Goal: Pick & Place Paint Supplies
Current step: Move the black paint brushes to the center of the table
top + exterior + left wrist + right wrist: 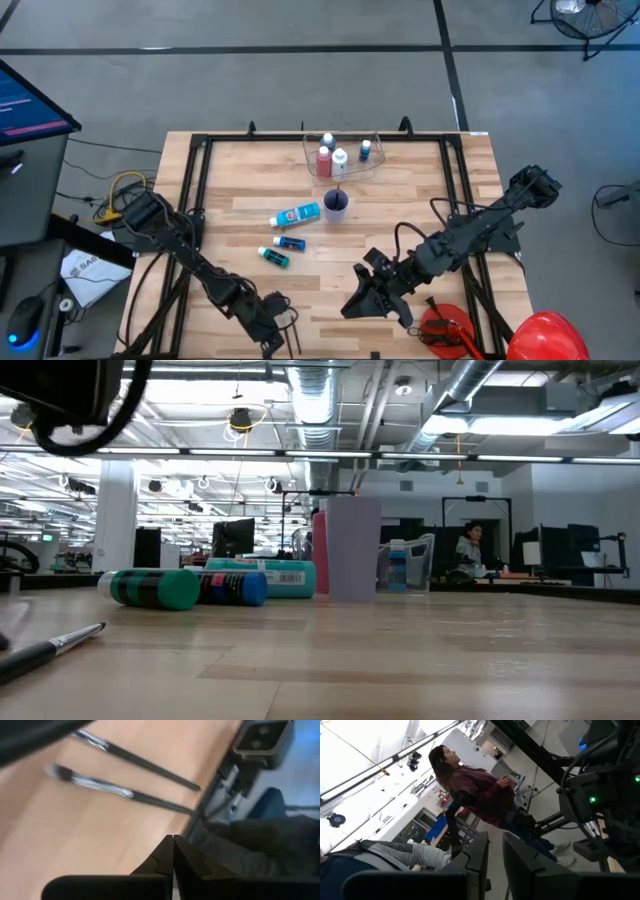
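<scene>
Pale wooden desk [400,200] inside a black frame, grey floor around it. At the far middle, a clear tub [372,165] holding four upright bottles [325,160]: red, white and two blue. Just nearer, a small purple cup [336,205]. Left of the middle, lying on their sides: light blue tube [297,215], blue bottle [290,243], teal bottle [273,257], close together but apart.

Left end effector [173,855] low at the near edge, fingers pressed together, gripping nothing. Just ahead of it two thin brushes [125,793], flat on the wood, side by side.

Right end effector [495,855] over the near part of the desk, just right of the middle, tipped up toward the room, fingers at a narrow gap, nothing between them.

Brushes probably very light, stiff and slim, likely to roll or skate away if nudged; best taken across the middle of the handle, clear of the soft bristles. Bottles and tube likely light, smooth and round, prone to rolling; better pinched across the body than at the cap.
</scene>
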`<act>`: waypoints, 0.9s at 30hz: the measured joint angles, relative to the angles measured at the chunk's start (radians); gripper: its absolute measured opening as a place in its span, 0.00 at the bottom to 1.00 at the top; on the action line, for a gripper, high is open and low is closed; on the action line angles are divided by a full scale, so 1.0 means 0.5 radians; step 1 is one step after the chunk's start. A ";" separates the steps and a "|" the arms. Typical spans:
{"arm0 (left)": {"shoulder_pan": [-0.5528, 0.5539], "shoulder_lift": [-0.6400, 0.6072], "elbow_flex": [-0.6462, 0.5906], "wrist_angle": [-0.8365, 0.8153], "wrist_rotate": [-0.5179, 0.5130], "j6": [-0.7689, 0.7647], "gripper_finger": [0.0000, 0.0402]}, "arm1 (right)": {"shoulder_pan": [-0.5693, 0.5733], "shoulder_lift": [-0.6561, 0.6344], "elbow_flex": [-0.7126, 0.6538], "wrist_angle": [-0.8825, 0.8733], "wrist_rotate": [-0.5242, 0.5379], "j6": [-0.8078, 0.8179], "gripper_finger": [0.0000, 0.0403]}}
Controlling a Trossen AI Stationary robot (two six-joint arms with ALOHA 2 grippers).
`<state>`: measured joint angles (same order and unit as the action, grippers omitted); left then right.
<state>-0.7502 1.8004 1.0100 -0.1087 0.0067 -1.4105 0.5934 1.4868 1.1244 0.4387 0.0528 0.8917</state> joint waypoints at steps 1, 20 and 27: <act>0.000 0.000 0.000 -0.032 -0.030 0.001 0.00 | 0.000 0.000 0.000 -0.013 0.000 0.000 0.12; 0.095 0.262 0.192 -0.126 0.054 0.180 0.00 | -0.011 0.000 0.000 -0.056 -0.001 0.000 0.12; 0.144 0.483 0.400 -0.118 0.086 0.182 0.00 | -0.012 0.000 0.000 -0.078 -0.001 0.015 0.12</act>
<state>-0.6783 2.0418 1.2101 -0.1678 0.0498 -1.3194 0.5873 1.4868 1.1244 0.3995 0.0525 0.8990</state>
